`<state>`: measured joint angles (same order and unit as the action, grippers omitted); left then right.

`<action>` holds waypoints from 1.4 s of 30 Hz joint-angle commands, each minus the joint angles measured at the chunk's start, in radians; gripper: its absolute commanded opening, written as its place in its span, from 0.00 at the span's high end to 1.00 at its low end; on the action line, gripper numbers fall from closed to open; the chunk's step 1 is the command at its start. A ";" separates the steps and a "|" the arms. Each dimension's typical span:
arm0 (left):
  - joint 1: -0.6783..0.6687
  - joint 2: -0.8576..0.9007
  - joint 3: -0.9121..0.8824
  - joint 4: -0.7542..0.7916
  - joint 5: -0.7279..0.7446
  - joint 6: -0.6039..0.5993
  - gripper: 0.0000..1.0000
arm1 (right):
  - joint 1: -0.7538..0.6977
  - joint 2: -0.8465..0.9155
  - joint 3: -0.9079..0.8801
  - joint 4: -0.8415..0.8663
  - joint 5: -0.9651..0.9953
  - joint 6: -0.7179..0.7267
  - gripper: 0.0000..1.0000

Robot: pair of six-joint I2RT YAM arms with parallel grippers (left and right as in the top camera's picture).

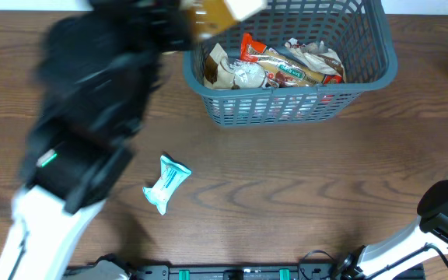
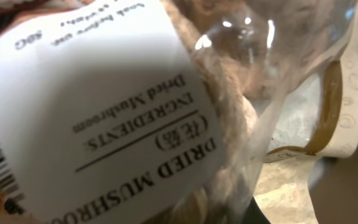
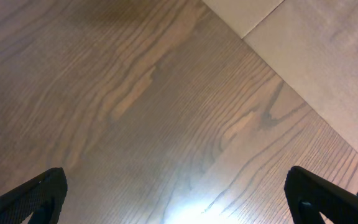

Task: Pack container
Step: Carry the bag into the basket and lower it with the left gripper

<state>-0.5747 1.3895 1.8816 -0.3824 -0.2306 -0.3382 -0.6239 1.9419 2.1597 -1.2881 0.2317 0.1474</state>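
Observation:
The container point(image 1: 364, 82) is a dark grey-blue slotted basket at the back of the table, and it holds several snack packets point(image 1: 286, 66). My left gripper point(image 1: 183, 23) is blurred at the basket's back left corner. It is shut on a clear dried mushroom packet point(image 1: 222, 12) with a white label, held above the rim. That packet point(image 2: 123, 112) fills the left wrist view and hides the fingers. A teal packet point(image 1: 166, 183) lies on the table in front of the basket. My right gripper point(image 3: 179, 202) is open and empty over bare wood.
The left arm point(image 1: 76, 148) stretches across the table's left side. The right arm point(image 1: 446, 214) rests at the front right corner. The right wrist view shows the table edge point(image 3: 303, 99) and the floor beyond it.

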 commanded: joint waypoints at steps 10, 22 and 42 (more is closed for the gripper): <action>-0.041 0.373 -0.005 0.024 -0.045 0.181 0.94 | -0.007 0.008 -0.005 0.002 0.003 -0.014 0.01; 0.006 0.599 -0.006 -0.104 -0.043 0.049 0.94 | -0.007 0.008 -0.005 0.002 0.003 -0.014 0.01; 0.043 0.718 -0.002 -0.253 0.027 0.081 0.17 | -0.007 0.008 -0.005 0.002 0.003 -0.014 0.01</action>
<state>-0.5327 2.1098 1.8717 -0.6300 -0.1825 -0.2867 -0.6239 1.9419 2.1593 -1.2881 0.2317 0.1474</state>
